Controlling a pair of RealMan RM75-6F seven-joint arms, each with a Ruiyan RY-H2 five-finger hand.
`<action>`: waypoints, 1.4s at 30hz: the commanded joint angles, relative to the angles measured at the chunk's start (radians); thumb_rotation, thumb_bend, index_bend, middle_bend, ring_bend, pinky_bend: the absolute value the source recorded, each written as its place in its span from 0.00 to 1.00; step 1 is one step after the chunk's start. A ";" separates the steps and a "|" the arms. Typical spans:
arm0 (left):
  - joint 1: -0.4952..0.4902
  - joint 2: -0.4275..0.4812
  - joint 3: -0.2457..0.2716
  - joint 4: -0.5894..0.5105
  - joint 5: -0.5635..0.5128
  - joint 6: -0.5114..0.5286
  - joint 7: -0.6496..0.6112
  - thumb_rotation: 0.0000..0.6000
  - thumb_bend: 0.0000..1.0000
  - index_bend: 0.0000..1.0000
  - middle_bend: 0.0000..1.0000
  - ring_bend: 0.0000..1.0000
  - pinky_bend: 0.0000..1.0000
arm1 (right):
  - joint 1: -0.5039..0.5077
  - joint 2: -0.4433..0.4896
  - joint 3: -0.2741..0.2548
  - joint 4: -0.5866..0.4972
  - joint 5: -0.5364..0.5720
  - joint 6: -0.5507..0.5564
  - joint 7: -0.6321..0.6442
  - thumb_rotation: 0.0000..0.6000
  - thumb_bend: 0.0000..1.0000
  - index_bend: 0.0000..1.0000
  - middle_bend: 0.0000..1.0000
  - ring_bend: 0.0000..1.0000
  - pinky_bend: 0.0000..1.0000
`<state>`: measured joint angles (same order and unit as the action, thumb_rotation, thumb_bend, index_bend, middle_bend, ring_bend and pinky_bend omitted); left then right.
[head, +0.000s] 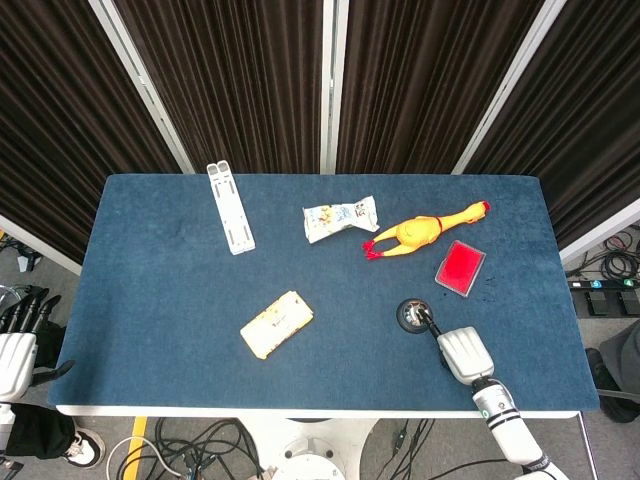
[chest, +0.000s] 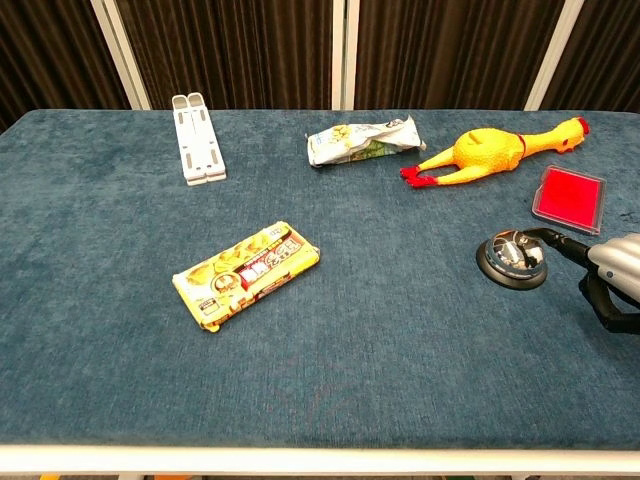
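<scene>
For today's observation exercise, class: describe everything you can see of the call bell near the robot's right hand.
The call bell is a small round desk bell: a shiny silver dome on a wider black base, metal by its look. It sits upright on the blue cloth table, toward the right front, below the red box and apart from it. A dark finger of the right hand reaches to the dome's top; whether it presses or merely touches cannot be told.

A robot test lab: dark curtains (head: 240, 80) enclose a blue-clothed table (head: 160, 290), loose cables (head: 190, 455) on the floor beneath.
</scene>
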<state>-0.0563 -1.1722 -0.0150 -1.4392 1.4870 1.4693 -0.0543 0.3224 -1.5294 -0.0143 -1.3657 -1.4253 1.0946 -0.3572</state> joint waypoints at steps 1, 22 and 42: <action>0.000 0.000 -0.001 -0.001 0.002 0.004 0.001 1.00 0.11 0.08 0.00 0.00 0.12 | -0.002 0.008 0.008 -0.017 -0.022 0.039 0.010 1.00 1.00 0.00 0.91 0.86 0.84; 0.004 0.004 -0.009 -0.004 0.002 0.020 -0.003 1.00 0.11 0.08 0.00 0.00 0.12 | 0.009 0.023 0.021 -0.042 -0.006 0.040 0.034 1.00 1.00 0.00 0.91 0.86 0.84; 0.005 0.004 -0.010 0.000 -0.004 0.013 -0.018 1.00 0.11 0.08 0.00 0.00 0.12 | -0.001 0.020 0.003 -0.034 -0.037 0.076 0.056 1.00 1.00 0.00 0.91 0.86 0.84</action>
<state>-0.0518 -1.1684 -0.0250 -1.4388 1.4825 1.4819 -0.0717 0.3251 -1.5293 -0.0225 -1.3706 -1.4240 1.1163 -0.3160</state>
